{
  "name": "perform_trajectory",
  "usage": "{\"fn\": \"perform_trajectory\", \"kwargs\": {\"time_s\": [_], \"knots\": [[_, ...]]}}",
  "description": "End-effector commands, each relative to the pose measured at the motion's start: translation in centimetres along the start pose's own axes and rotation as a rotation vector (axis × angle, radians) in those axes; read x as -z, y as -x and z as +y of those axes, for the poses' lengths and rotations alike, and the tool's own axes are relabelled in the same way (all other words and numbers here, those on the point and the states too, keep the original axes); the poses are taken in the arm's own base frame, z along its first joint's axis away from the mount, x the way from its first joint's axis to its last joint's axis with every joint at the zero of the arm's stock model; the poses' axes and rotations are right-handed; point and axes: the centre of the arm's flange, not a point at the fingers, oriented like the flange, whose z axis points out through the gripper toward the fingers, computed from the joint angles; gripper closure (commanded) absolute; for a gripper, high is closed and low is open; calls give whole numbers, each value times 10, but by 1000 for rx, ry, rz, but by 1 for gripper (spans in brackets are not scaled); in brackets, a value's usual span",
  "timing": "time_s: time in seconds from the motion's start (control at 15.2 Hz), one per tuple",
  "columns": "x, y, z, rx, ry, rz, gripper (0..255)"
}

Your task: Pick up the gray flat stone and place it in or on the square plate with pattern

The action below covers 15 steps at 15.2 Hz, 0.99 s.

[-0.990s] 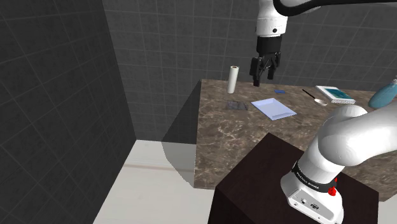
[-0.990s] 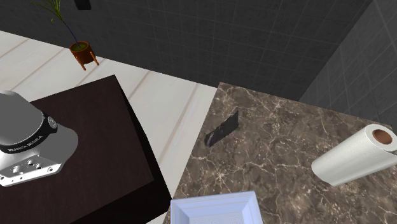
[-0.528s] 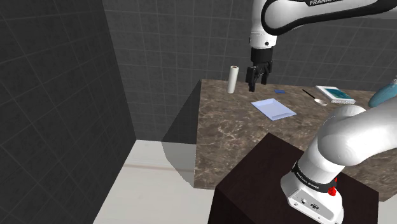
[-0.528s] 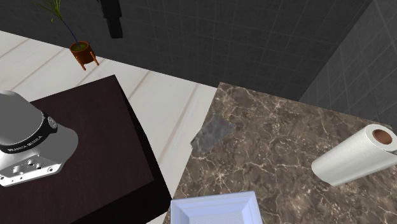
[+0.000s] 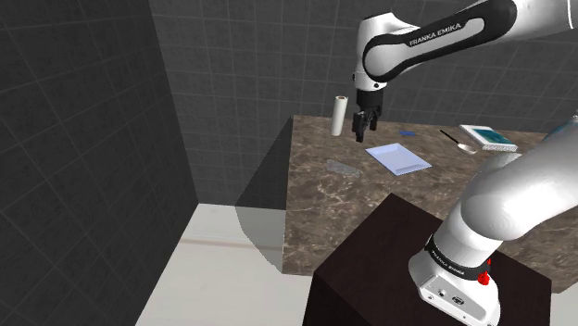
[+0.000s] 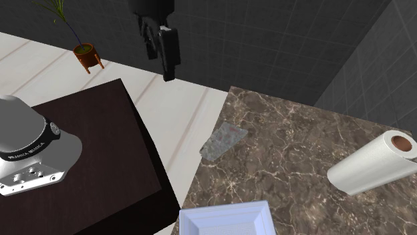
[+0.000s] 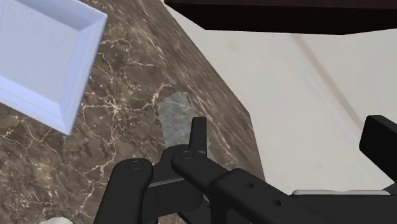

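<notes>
The flat grey stone (image 5: pixel 343 166) lies on the marble counter close to its edge (image 6: pixel 224 140). My black gripper (image 5: pixel 359 125) hangs open above the counter, well clear of the stone, and comes in from the top of the second exterior view (image 6: pixel 167 57). In the wrist view the fingers (image 7: pixel 289 137) stand wide apart with nothing between them. The stone (image 7: pixel 175 118) lies ahead, partly behind one fingertip (image 7: pixel 198 132). The square plate (image 5: pixel 398 157) is pale bluish white and sits on the counter beside the stone (image 6: pixel 227 220) (image 7: pixel 44 57).
A paper towel roll (image 5: pixel 340 115) (image 6: pixel 374 163) stands behind the stone. A spoon (image 5: pixel 457 139), a teal-topped flat item (image 5: pixel 489 138) and a blue object (image 5: pixel 560 139) lie farther along the counter. The dark stand (image 6: pixel 87 153), a potted plant (image 6: pixel 83 53) and pale floor lie past the counter edge.
The gripper has swung toward the shoulder view's left and lower, coming into the second exterior view from above. The stone, dark and seemingly on edge a second ago, now lies flat.
</notes>
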Motion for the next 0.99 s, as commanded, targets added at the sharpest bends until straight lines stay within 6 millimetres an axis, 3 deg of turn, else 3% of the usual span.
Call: {"fn": "perform_trajectory", "kwargs": {"time_s": [0.0, 0.92], "knots": [[-19, -16, 11, 26, 13, 6, 0], [-132, -125, 89, 191, 100, 37, 0]]}}
